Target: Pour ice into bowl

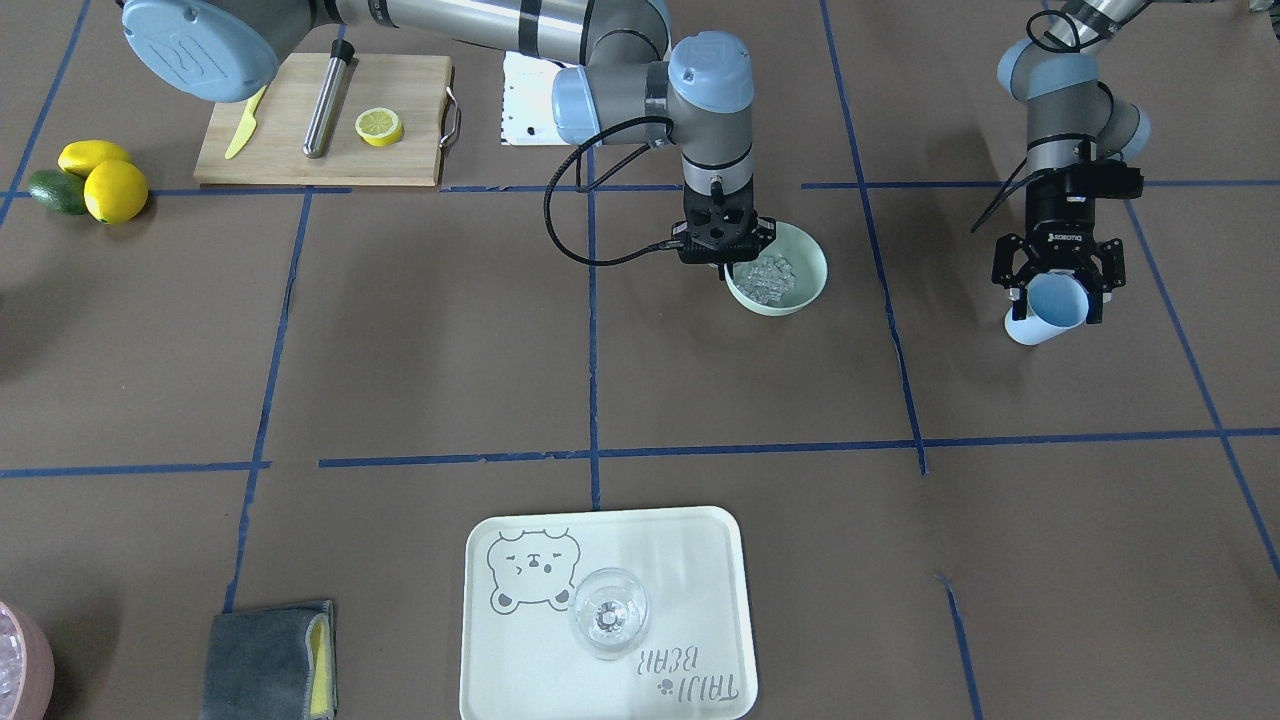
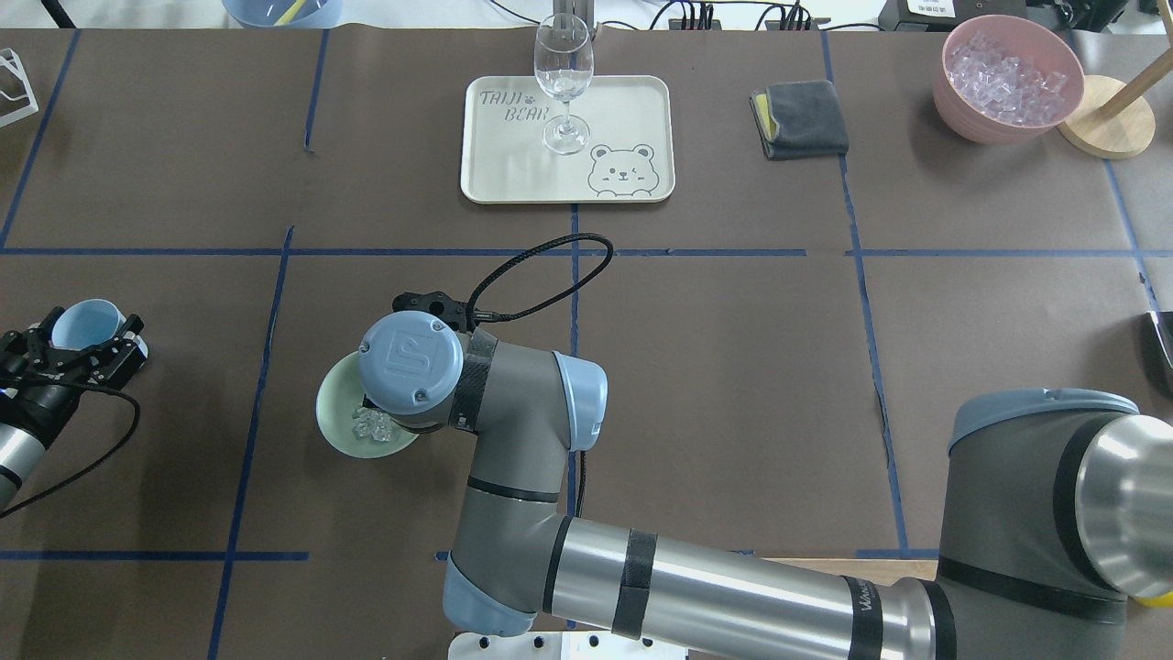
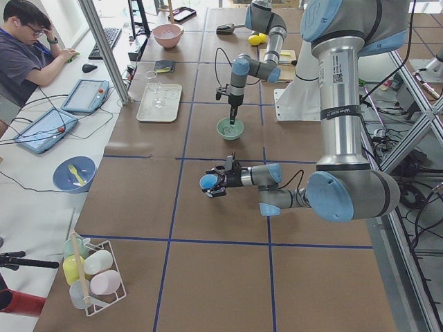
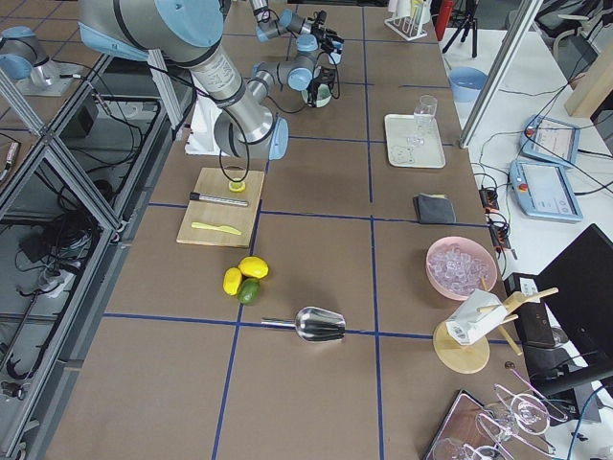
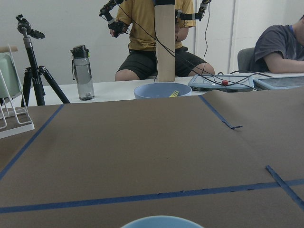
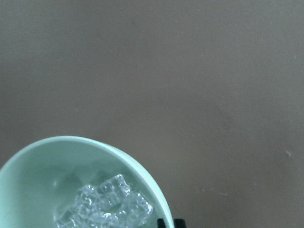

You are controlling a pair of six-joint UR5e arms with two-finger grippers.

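The pale mint-green bowl (image 1: 800,262) stands on the table left of centre in the overhead view (image 2: 337,412). A small heap of clear ice (image 1: 768,277) lies inside it and also shows in the right wrist view (image 6: 107,204). My right gripper (image 1: 722,265) points straight down at the bowl's rim (image 6: 142,175), its jaws shut on that rim. My left gripper (image 1: 1055,305) is off to the side, open around a light blue cup (image 1: 1045,310) that is tilted on its side above the table (image 2: 84,323). No ice shows in the cup.
A white bear tray (image 2: 632,110) with a wine glass (image 2: 563,82) stands at the far middle. A pink container of clear cubes (image 2: 1008,78) and a grey cloth (image 2: 802,119) are far right. A cutting board (image 1: 320,120) with knife, muddler and lemon slice, and lemons (image 1: 105,180), lie near my base.
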